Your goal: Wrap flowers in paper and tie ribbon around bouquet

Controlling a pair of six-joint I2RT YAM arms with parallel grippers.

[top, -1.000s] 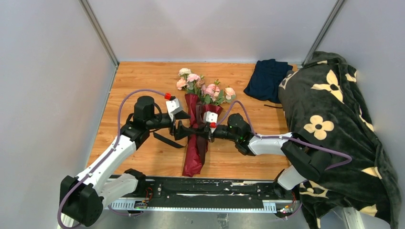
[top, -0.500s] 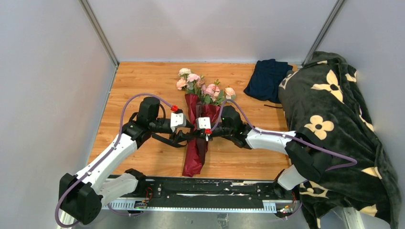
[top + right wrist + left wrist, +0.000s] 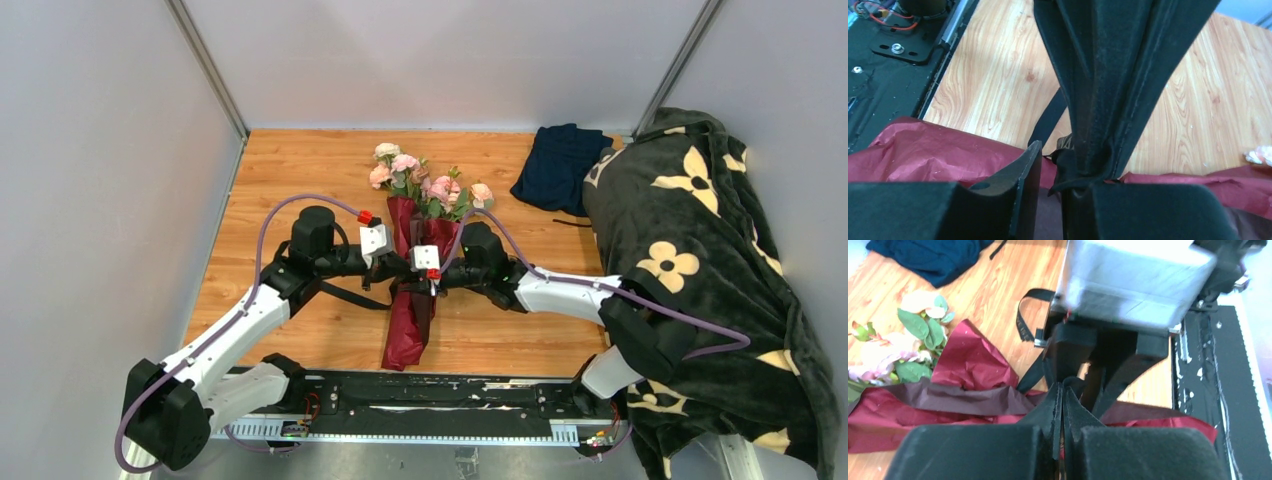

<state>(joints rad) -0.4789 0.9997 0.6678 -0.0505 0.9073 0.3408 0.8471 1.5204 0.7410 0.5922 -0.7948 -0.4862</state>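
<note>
The left arm [image 3: 235, 325] and the right arm [image 3: 560, 295] are built from white moulded links joined by black cylindrical joints, and a purple cable [image 3: 262, 225] is looped along each. A small white camera block [image 3: 377, 240] marked with a red cap [image 3: 365, 217] is fitted at each wrist, and the fingers [image 3: 1045, 412] are shaped as matt black wedges. The bases are mounted on a black plate [image 3: 440, 395] studded with silver screws [image 3: 896, 48].

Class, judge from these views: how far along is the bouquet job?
Done: the flowers lie rolled in the paper on the table. In hand: both arms meet at its middle; the left gripper is shut on the ribbon, the right gripper slightly parted beside it. Left: no knot or bow shows, and a ribbon tail lies loose.
</note>
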